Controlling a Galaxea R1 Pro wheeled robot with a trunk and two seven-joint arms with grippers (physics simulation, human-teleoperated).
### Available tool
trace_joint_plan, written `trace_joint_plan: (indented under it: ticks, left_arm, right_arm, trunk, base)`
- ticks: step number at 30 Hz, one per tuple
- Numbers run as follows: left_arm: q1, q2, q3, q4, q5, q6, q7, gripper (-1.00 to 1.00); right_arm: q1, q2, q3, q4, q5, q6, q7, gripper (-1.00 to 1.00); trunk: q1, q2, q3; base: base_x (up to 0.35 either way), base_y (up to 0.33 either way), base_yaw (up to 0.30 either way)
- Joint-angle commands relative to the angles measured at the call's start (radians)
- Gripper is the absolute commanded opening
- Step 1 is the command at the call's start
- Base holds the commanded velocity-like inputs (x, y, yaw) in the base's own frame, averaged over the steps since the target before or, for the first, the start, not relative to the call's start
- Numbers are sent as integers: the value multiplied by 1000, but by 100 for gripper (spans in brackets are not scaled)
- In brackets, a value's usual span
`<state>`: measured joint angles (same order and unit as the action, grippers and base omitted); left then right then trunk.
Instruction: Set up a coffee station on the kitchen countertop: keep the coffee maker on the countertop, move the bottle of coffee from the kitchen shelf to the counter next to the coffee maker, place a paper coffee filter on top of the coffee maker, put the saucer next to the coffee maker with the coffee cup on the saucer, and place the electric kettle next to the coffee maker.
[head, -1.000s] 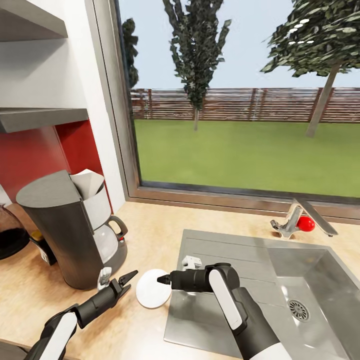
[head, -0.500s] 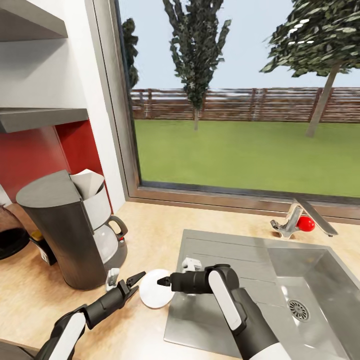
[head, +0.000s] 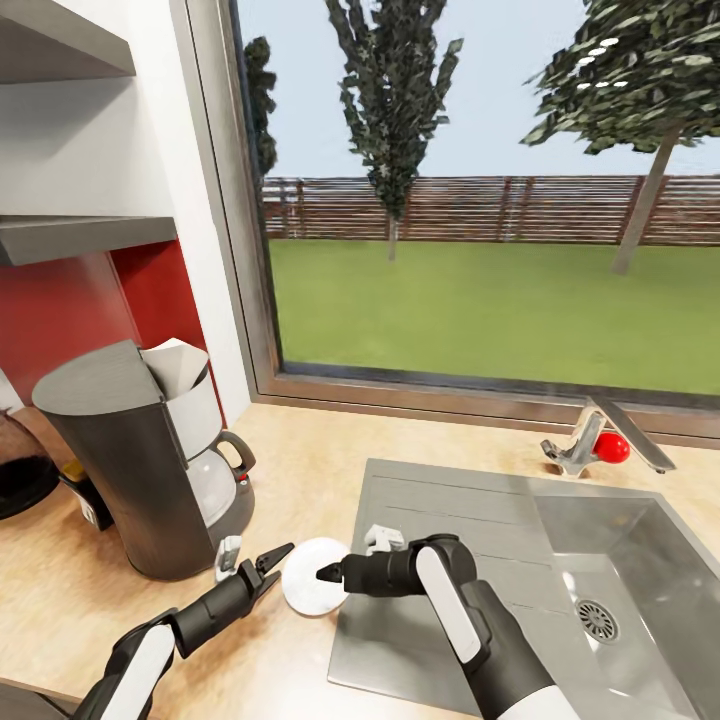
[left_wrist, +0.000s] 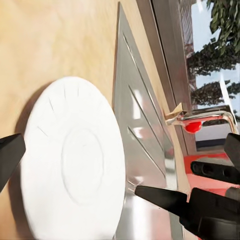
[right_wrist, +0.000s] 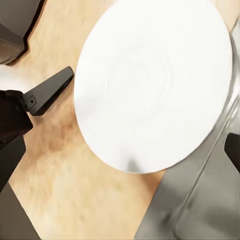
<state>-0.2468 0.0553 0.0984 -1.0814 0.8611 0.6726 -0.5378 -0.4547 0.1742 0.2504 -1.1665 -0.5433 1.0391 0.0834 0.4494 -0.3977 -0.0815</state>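
Left gripper (head: 272, 561): open, jaws spread, tips just beside the saucer's left edge, low over the countertop
Right gripper (head: 327, 573): pointing left over the saucer's right part; one dark fingertip (left_wrist: 150, 194) shows over the saucer rim; open or closed, cannot tell
Saucer (head: 313, 589): white, flat on the countertop, right edge at the sink's steel rim; between the two grippers, near the coffee maker's base
Coffee maker (head: 140, 460): upright on the countertop, left of the saucer, carafe in front
Filter (head: 178, 362): white paper cone sitting on top of the coffee maker
Countertop (head: 300, 440): light wood, runs under the window
Sink (head: 560, 590): grey steel, inset, right of the saucer; drain visible
Tap (head: 590, 440): behind the sink, red knob
Kettle (head: 20, 470): dark round body at far left edge, behind the coffee maker, partly cut off
Shelf (head: 80, 235): grey slab on the wall above the coffee maker
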Motion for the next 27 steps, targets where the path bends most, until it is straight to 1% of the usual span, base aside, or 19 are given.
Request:
trace_joint_plan:
  ticks: [1, 10, 19, 27]
  left_arm:
    - [-1, 0, 1, 0, 4, 7, -1, 100]
    - [-2, -3, 1, 0, 5, 7, -1, 100]
    - [-2, -24, 1, 0, 4, 7, -2, 100]
    - [-2, -29, 1, 0, 5, 7, -2, 100]
  right_arm:
    - [-1, 0, -1, 5, 9, 4, 9, 100]
    - [-1, 0, -2, 15, 9, 4, 8, 100]
    - [-1, 0, -2, 16, 10, 4, 8, 100]
    - [-1, 0, -3, 15, 9, 3, 8, 100]
  trunk:
    - [1, -2, -2]
    - [1, -2, -2]
    - [1, -2, -2]
    - [1, -2, -2]
  base:
    - [0, 0, 0]
    - [0, 0, 0]
    - [0, 0, 0]
    - [0, 0, 0]
